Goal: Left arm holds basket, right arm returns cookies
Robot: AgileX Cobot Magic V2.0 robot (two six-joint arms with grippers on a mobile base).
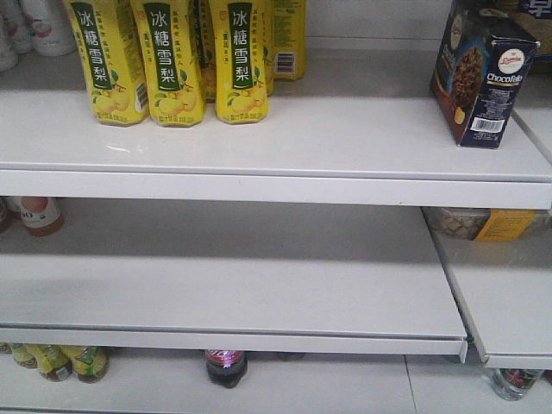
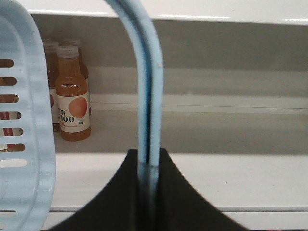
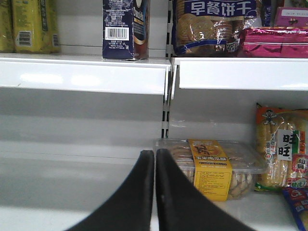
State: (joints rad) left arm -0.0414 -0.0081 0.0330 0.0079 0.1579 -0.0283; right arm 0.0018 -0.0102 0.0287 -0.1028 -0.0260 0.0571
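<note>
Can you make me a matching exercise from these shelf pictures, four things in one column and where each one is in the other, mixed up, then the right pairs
Things:
1. cookies
2. yellow drink cartons
3. basket handle
4. orange juice bottle

Places:
A. clamped in the left gripper
B. top shelf, left side
C. a lower shelf, seen past the basket in the left wrist view
D. top shelf, right end, standing upright

Pairs: 1-D, 2-B, 3-A, 4-C

The right gripper holds nothing; its jaws are together.
</note>
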